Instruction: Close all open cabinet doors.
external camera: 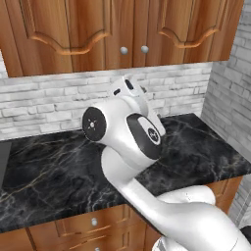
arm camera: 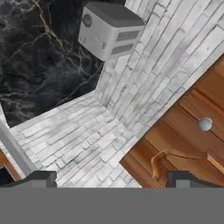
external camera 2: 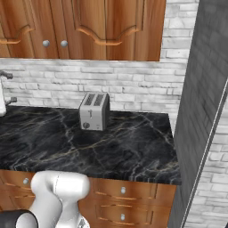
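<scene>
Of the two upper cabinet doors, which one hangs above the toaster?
The right cabinet door, with its knob on its left edge; the toaster stands on the counter below it, not below the left door.

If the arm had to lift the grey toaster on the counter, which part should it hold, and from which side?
Probably the toaster body, from above. It stands upright on the counter, and its two long sides are flat and parallel. Put one jaw on each, outside the slots; the lever end is less even.
</scene>
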You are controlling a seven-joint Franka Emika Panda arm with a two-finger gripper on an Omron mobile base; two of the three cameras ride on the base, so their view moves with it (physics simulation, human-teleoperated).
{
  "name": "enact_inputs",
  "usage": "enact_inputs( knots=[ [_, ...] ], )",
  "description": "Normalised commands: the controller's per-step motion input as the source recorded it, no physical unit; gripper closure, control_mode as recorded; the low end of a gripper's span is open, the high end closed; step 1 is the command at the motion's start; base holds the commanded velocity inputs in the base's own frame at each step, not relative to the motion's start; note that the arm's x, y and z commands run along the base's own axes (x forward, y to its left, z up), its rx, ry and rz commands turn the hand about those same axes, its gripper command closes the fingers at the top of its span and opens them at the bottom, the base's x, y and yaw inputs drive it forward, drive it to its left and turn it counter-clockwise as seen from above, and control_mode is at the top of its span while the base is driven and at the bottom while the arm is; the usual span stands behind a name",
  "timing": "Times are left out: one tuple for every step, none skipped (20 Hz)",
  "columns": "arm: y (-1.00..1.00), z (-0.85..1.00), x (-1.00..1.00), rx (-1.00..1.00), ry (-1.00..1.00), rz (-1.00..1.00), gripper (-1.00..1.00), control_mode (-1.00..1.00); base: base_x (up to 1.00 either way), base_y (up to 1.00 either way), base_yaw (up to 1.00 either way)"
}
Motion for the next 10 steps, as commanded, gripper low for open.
enact_inputs(
  knots=[
    [-0.59, -0.35, -1.0, 0.1, 0.0, -0.14, -1.0, -1.0, 0.0, 0.0, 0.0],
    [-0.66, -0.38, -1.0, 0.1, 0.0, -0.14, -1.0, -1.0, 0.0, 0.0, 0.0],
    [-0.66, -0.37, -1.0, 0.1, 0.0, -0.13, -1.0, -1.0, 0.0, 0.0, 0.0],
    [-0.76, -0.36, -0.94, 0.09, 0.02, -0.11, -1.0, -1.0, 0.0, 0.0, 0.0],
    [-0.78, -0.37, -0.88, 0.09, 0.03, -0.1, -1.0, -1.0, 0.0, 0.0, 0.0],
    [-0.8, -0.37, -0.77, 0.09, 0.05, -0.09, -1.0, -1.0, 0.0, 0.0, 0.0],
    [-0.82, -0.34, -0.64, 0.09, 0.07, -0.06, -1.0, -1.0, 0.0, 0.0, 0.0],
    [-0.32, -0.24, -0.5, 0.0, 0.07, -0.03, -1.0, -1.0, 0.0, 0.0, 0.0],
    [0.0, 0.0, -0.13, 0.0, 0.01, 0.0, -1.0, -1.0, 0.0, 0.0, 0.0],
    [0.0, 0.0, 0.0, 0.0, 0.0, 0.0, -1.0, -1.0, 0.0, 0.0, 0.0]
  ],
)
